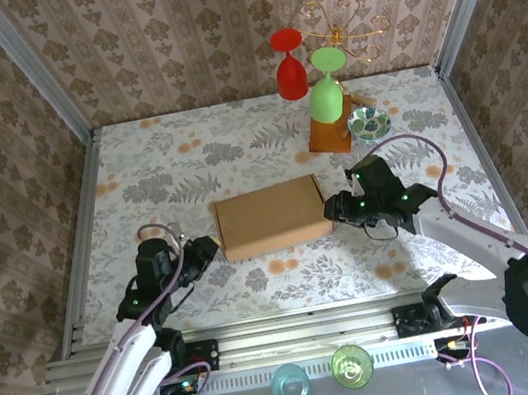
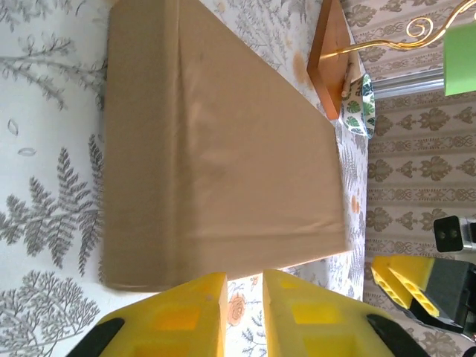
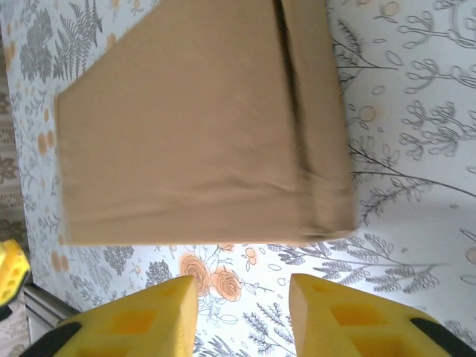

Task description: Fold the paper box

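The paper box point(image 1: 272, 216) lies closed and flat in the middle of the floral table, a plain brown cardboard mailer. My left gripper point(image 1: 207, 251) sits just off its left end. In the left wrist view its yellow fingers point(image 2: 201, 305) stand slightly apart with only tablecloth in the gap point(image 2: 244, 277), and the box point(image 2: 223, 149) lies just beyond the tips. My right gripper point(image 1: 332, 208) is at the box's right end. Its jaws point(image 3: 243, 279) are open and a little short of the box point(image 3: 186, 126), holding nothing.
At the back right a wooden stand point(image 1: 330, 134) carries a gold wire rack with a red glass point(image 1: 290, 66) and a green glass point(image 1: 325, 86). A leaf-patterned bowl point(image 1: 370, 123) sits beside it. Two glasses point(image 1: 289, 384) point(image 1: 352, 365) stand by the near rail. Wallpapered walls enclose the table.
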Controlling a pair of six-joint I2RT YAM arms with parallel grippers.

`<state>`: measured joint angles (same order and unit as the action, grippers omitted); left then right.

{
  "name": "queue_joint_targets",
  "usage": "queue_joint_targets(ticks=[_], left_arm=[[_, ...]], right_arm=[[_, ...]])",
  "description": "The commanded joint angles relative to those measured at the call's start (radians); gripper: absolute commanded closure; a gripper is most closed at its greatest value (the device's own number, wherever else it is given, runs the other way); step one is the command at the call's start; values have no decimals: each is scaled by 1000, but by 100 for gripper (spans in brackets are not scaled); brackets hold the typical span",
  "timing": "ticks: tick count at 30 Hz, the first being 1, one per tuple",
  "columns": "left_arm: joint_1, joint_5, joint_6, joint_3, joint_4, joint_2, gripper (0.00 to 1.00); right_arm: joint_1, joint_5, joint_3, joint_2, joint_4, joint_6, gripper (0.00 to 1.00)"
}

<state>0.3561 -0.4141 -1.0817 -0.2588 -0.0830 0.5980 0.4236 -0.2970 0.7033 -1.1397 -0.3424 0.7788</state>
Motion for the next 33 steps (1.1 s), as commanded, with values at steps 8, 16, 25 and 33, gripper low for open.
queue_joint_targets(ticks=[8,16,25,33], left_arm=[[-17,213,173,-379,-322,58,2],[-45,850,320,-685,-750,222,0],[-77,1156,899,-197,-79,123,0],[-203,870,1009,-77,392,461,0]], right_arm=[[-27,428,279,119,-338,-54,0],[-31,1118,268,226,-266,-193,0],[-148,1028,-419,387,626,-717,0],[-220,740,-394,1,890,-756,0]])
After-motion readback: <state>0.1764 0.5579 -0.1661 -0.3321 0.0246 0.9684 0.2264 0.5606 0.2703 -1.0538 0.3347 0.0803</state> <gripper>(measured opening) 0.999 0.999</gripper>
